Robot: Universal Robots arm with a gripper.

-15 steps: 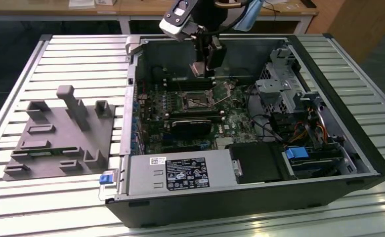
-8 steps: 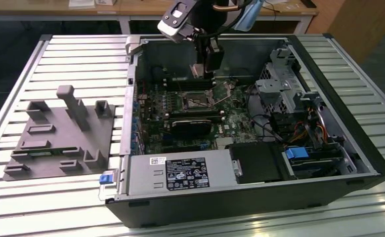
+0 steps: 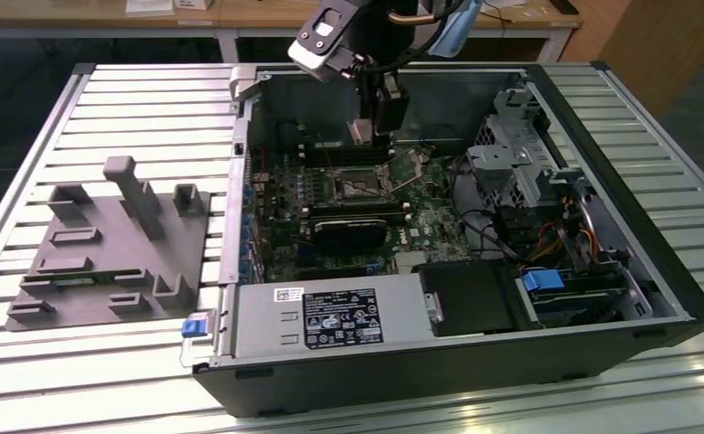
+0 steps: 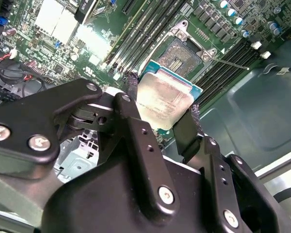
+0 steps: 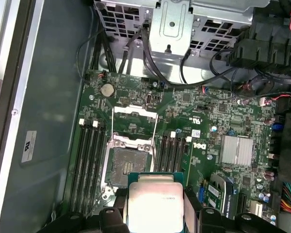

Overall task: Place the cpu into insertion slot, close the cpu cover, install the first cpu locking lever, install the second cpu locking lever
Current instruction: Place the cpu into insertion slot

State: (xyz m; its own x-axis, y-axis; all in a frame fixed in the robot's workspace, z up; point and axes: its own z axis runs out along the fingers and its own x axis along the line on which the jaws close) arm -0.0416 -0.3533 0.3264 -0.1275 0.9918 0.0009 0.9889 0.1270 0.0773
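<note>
Slatted bench [image 3: 123, 99], open computer case [image 3: 641, 271]: we judge the first step under way, nothing seated yet.
Our gripper [image 4: 162, 97] clamps the cpu [image 4: 169, 106] by two edges above the empty insertion slot [image 5: 126, 167]; the cpu cover [image 5: 134, 112] lies folded back, a locking lever [image 4: 230, 63] swung free.

The slatted metal worktop [image 3: 135, 99] carries an open computer case [image 3: 448, 371] lying on its side, directly under the tool [image 3: 370, 134]. A grey fixture [image 3: 98, 253] with upright posts sits just beside the case, well away from the tool, towards the exterior view's left.
</note>
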